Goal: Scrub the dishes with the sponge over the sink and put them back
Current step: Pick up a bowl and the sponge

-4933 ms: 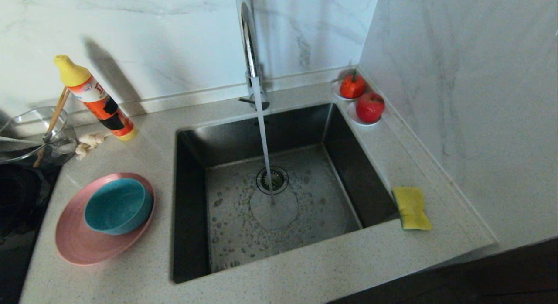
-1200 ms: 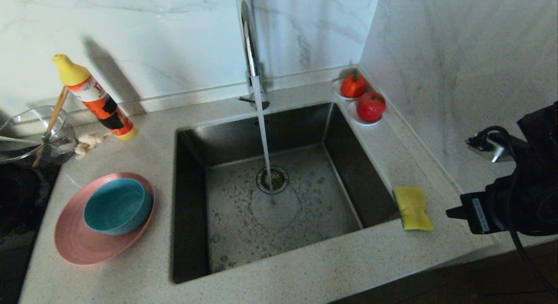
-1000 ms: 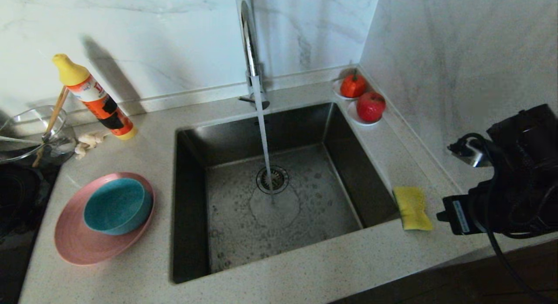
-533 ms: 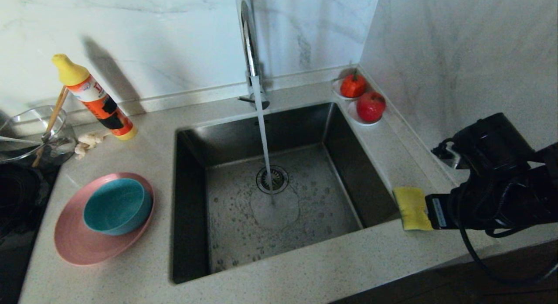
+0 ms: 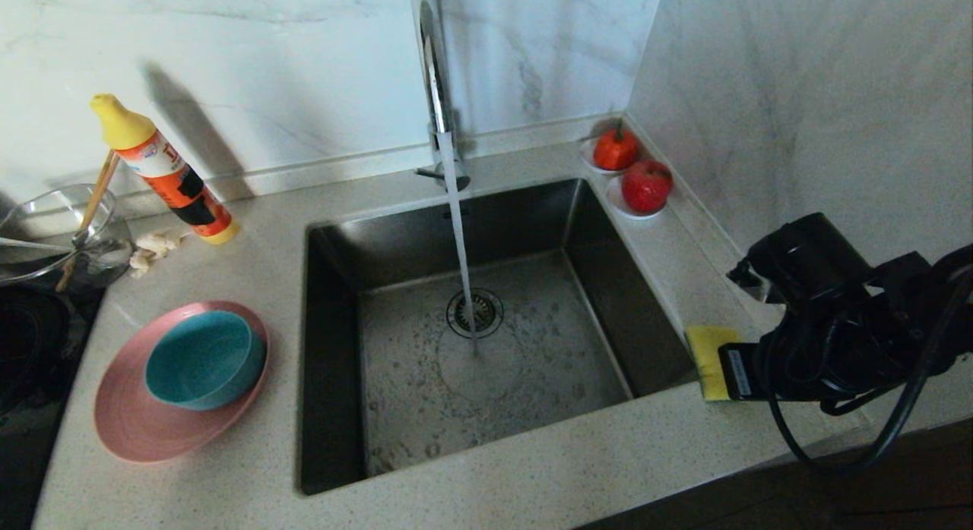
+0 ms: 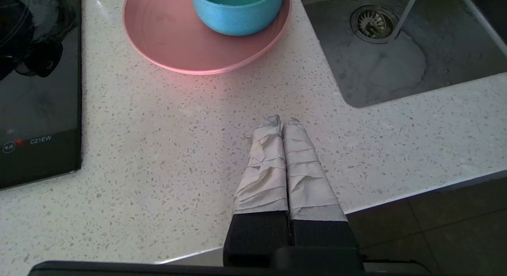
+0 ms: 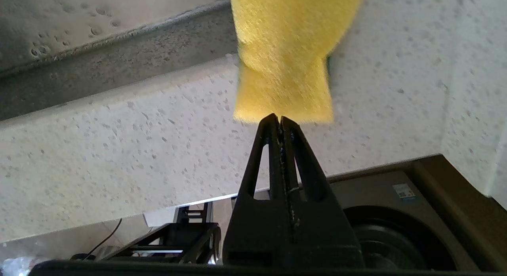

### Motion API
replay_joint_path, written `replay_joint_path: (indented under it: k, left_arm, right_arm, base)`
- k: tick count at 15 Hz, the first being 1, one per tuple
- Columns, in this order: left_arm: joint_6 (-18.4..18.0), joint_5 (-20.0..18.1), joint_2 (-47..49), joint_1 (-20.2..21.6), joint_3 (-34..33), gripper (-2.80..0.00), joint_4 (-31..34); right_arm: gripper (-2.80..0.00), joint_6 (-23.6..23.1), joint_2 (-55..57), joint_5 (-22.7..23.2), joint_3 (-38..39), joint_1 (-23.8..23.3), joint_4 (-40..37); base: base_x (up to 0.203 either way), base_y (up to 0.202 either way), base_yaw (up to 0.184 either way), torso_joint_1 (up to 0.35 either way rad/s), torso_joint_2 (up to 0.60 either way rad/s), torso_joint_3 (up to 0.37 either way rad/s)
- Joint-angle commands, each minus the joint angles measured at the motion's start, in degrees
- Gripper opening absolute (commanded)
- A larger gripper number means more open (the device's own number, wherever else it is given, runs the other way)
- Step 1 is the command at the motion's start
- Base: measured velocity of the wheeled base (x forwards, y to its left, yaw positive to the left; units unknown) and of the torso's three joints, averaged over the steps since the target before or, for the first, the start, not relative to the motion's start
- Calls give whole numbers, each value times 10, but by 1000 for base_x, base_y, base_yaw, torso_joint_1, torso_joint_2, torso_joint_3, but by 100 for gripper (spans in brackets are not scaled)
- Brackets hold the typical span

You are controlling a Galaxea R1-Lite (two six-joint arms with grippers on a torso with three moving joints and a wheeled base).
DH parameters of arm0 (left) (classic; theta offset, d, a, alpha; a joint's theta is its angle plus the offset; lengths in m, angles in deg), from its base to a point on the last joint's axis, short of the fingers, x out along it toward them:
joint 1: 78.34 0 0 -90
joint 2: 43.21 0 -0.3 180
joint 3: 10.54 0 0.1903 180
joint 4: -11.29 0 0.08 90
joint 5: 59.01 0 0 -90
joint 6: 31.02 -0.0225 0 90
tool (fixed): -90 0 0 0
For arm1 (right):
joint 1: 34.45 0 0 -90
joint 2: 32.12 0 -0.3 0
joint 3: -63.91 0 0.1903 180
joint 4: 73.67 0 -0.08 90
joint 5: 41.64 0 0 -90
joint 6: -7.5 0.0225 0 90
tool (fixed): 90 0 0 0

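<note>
The yellow sponge (image 5: 703, 355) (image 7: 283, 62) lies on the counter at the sink's right rim. My right arm reaches in from the right and covers part of it. The right gripper (image 7: 279, 117) is shut and empty, its tips at the sponge's near edge. A teal bowl (image 5: 201, 359) (image 6: 237, 14) sits in the pink plate (image 5: 129, 423) (image 6: 178, 42) left of the sink (image 5: 334, 347). Brown chopsticks (image 5: 95, 203) stand in a glass bowl. Water runs from the chrome tap (image 5: 433, 74). My left gripper (image 6: 282, 121) is shut, parked over the counter's front edge.
An orange detergent bottle (image 5: 163, 172), garlic (image 5: 156, 249) and the glass bowl (image 5: 45, 226) stand at the back left. Red fruit on saucers (image 5: 644, 186) sits in the back right corner. A black hob (image 6: 35, 90) lies left of the plate. A marble wall closes the right side.
My right arm has come in from the right edge and moved left and down over the sponge, now hiding its right part. Nothing else has moved.
</note>
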Motion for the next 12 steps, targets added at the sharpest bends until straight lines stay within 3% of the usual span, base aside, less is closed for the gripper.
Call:
replay_joint_path:
  k: [1, 4, 12]
  left_arm:
    - [0, 1, 0, 0, 0, -280, 0]
    - [0, 0, 0, 0, 0, -280, 0]
    - [0, 1, 0, 0, 0, -280, 0]
  right_arm:
    - [0, 2, 13, 0, -7, 0, -2]
    - [0, 40, 24, -3, -8, 3, -2]
    - [0, 46, 41, -3, -8, 0, -1]
  base:
    - [0, 0, 0, 0, 0, 0]
    - [0, 0, 0, 0, 0, 0]
    - [0, 0, 0, 0, 0, 0]
